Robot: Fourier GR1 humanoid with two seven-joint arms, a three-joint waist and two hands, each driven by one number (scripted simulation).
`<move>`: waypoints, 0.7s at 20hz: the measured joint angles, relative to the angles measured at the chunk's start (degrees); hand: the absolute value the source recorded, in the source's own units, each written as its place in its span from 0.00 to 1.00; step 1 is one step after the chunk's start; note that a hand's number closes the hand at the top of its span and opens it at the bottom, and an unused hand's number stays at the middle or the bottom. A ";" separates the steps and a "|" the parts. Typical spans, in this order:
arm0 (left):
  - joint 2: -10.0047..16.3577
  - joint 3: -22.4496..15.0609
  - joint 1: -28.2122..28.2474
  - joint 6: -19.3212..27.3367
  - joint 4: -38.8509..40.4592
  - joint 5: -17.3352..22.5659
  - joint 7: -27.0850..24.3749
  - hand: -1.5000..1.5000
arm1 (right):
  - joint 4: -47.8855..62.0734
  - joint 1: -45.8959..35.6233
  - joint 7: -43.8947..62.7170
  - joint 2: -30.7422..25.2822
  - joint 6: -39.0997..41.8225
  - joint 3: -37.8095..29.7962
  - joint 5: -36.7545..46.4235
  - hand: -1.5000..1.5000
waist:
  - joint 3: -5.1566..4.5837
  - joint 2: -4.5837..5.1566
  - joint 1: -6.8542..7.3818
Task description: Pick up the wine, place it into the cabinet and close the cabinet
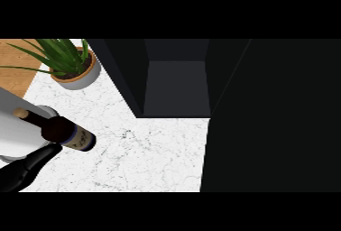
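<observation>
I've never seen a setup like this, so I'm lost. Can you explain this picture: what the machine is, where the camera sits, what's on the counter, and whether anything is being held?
This is one view, from the robot's head, looking steeply down at a white kitchen counter. The black shape at lower left is the robot's left hand; its right hand is out of view. The hand meets the lower side of a dark wine bottle, cork end pointing up-left; whether it grips the bottle, I cannot tell. Beside the bottle is a white roll. A potted plant stands at the far left, and a dark cabinet is open at the top; the black panel on the right looks like its door.
</observation>
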 measured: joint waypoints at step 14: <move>-1.67 9.07 5.48 -8.68 13.95 15.75 -15.68 0.00 | -0.39 -3.04 3.17 -0.79 1.07 -3.15 -0.12 0.00 | -0.01 0.02 -0.10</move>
